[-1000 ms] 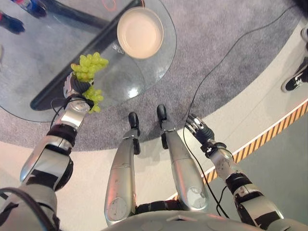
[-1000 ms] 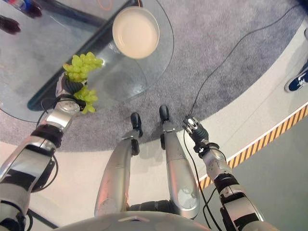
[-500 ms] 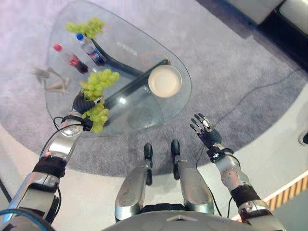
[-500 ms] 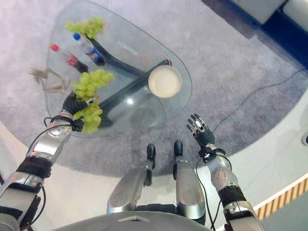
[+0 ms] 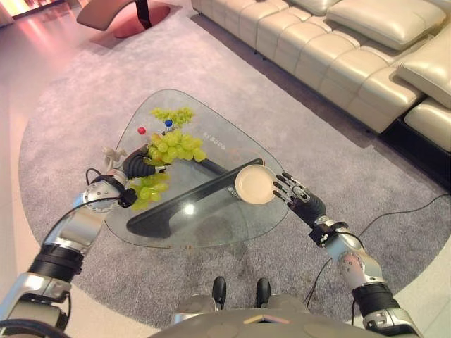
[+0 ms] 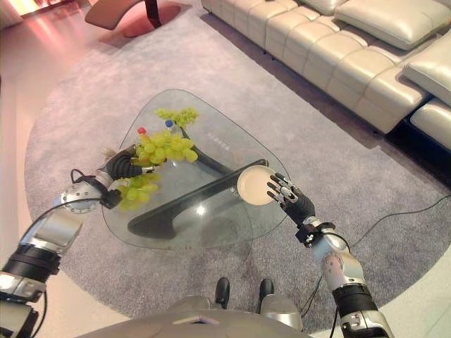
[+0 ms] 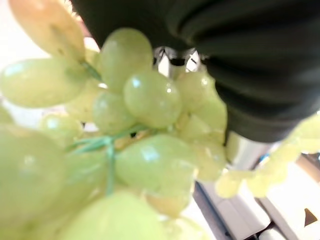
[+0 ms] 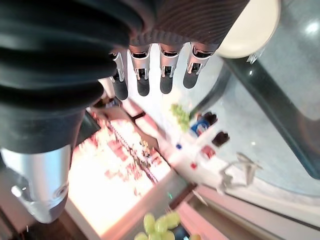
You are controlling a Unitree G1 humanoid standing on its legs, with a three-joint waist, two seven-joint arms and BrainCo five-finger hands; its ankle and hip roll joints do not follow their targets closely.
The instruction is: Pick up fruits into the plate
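Over the right edge of the glass table point(image 5: 211, 225) | one right hand point(image 6: 287, 197) is held with fingers spread, gripping nothing, just beside one cream plate point(image 5: 255, 186) | one grape bunch point(image 5: 169, 149) is clutched in the curled left hand point(image 5: 135, 163) above the table's left side | a second grape bunch point(image 5: 173, 114) and two bottles point(image 5: 168, 124) are seen at the table's far end.

Before me a rounded glass table point(image 5: 211, 225) with a dark base stands on grey carpet point(image 5: 84, 98), carrying a cream plate point(image 5: 254, 185), a grape bunch point(image 5: 174, 113) and two bottles point(image 5: 168, 123) at its far end.
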